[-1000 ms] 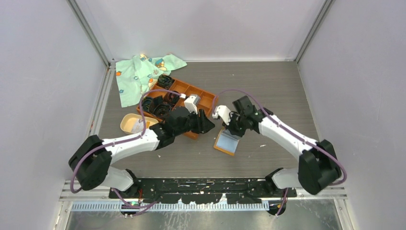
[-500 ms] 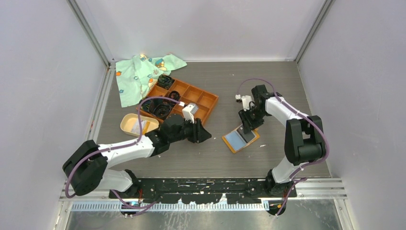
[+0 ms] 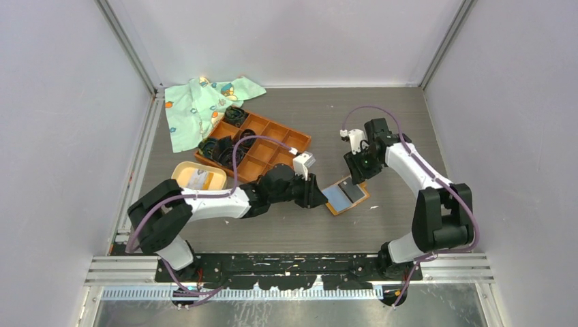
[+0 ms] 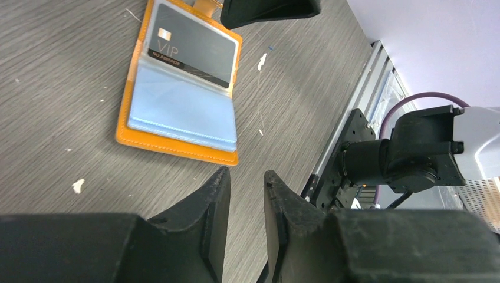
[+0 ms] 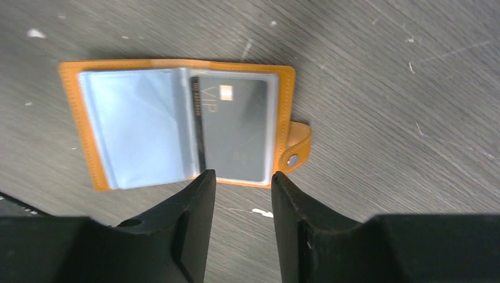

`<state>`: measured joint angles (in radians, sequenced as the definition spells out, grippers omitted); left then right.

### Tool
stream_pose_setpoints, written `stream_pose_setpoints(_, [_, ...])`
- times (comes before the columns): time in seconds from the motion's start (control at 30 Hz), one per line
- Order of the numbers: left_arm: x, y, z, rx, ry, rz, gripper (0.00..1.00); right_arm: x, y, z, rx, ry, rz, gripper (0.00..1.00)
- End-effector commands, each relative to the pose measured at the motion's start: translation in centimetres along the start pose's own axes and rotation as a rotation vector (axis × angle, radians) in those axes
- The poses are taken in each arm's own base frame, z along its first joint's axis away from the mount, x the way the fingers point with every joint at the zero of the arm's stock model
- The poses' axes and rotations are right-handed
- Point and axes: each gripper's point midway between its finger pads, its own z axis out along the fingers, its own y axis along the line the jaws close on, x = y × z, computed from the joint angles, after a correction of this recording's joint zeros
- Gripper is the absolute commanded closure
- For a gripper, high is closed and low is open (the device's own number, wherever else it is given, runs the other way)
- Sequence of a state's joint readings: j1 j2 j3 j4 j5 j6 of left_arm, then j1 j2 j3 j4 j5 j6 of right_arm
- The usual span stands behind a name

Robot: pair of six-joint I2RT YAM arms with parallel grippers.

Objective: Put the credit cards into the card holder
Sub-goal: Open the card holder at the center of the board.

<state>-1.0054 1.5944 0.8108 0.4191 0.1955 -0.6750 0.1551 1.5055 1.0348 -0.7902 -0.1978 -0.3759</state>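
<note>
I see the credit card (image 5: 236, 130) sleeved in the orange wallet (image 5: 177, 63), snap side, just ahead of my right gripper (image 5: 243, 175), with its long axis pointing away. The left gripper (image 4: 244, 174) faces the empty half. Both grippers are narrowly parted and empty. The card holder (image 3: 178, 170) sits between the two grippers.

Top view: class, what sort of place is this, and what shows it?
Probably a robot test cell: plain pale enclosing walls, two white-and-black robot arms bolted to a grey wood-grain table, and staged props like an orange compartment tray.
</note>
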Motion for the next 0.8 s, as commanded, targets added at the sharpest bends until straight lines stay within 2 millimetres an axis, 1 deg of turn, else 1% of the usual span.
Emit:
stream_pose_setpoints(0.0, [-2.3,-2.3,1.1,0.064,-0.067,0.03,0.72,-2.3,3.5,-2.7,-0.169,-0.176,-0.084,0.56])
stream_pose_setpoints(0.1, [-2.1,-1.8,0.6,0.032,-0.07,0.033,0.74,-3.3,6.5,-4.7,-0.305,-0.277,-0.134,0.57])
stream_pose_setpoints(0.17, [-2.2,-1.5,-0.4,0.005,-0.085,0.041,0.74,-3.9,7.6,-6.3,-0.342,-0.355,-0.175,0.57])
stream_pose_setpoints(0.2, [-2.0,-1.0,-1.2,-0.019,-0.089,0.048,0.74,-4.3,7.9,-7.2,-0.336,-0.402,-0.2,0.57])
stream_pose_setpoints(0.27, [-2.4,-0.6,-3.2,-0.063,-0.111,0.073,0.73,-5.4,7.7,-9.0,-0.277,-0.506,-0.242,0.56])
stream_pose_setpoints(0.3, [-3.1,-0.5,-4.6,-0.093,-0.133,0.092,0.72,-6.1,7.3,-10.1,-0.225,-0.57,-0.268,0.51])
stream_pose_setpoints(0.33, [-3.3,-0.2,-5.8,-0.123,-0.141,0.116,0.71,-6.7,6.9,-11.0,-0.173,-0.627,-0.287,0.39])
stream_pose_setpoints(0.37, [-3.6,0.2,-7.1,-0.157,-0.151,0.149,0.69,-7.4,6.5,-12.0,-0.121,-0.692,-0.313,0.23])
stream_pose_setpoints(0.4, [-3.8,0.6,-8.3,-0.187,-0.154,0.178,0.67,-7.8,6.5,-12.9,-0.095,-0.743,-0.338,0.05])
stream_pose_setpoints(0.43, [-4.0,1.1,-9.6,-0.225,-0.157,0.203,0.62,-8.2,6.7,-13.3,-0.104,-0.769,-0.327,0.01])
stream_pose_setpoints(0.5, [-3.9,2.6,-12.2,-0.319,-0.148,0.237,0.45,-9.2,7.6,-13.7,-0.185,-0.769,-0.26,0.0])
stream_pose_setpoints(0.57, [-3.5,5.0,-14.9,-0.441,-0.115,0.256,0.33,-9.6,9.8,-14.1,-0.351,-0.742,-0.259,0.01])
stream_pose_setpoints(0.6, [-2.9,6.5,-16.5,-0.512,-0.08,0.251,0.32,-9.9,11.2,-14.6,-0.454,-0.741,-0.259,0.01])
stream_pose_setpoints(0.63, [-3.3,7.5,-17.8,-0.559,-0.084,0.237,0.31,-10.0,12.2,-14.6,-0.543,-0.732,-0.235,0.0])
stream_pose_setpoints(0.67, [-2.8,8.9,-19.3,-0.621,-0.053,0.22,0.31,-10.2,12.8,-14.5,-0.593,-0.73,-0.225,0.0])
stream_pose_setpoints(0.73, [-2.9,11.1,-21.8,-0.716,-0.056,0.174,0.31,-9.9,12.9,-13.9,-0.584,-0.713,-0.229,0.0])
stream_pose_setpoints(0.77, [-2.9,12.2,-22.6,-0.763,-0.064,0.15,0.31,-9.7,12.8,-13.5,-0.571,-0.715,-0.224,0.01])
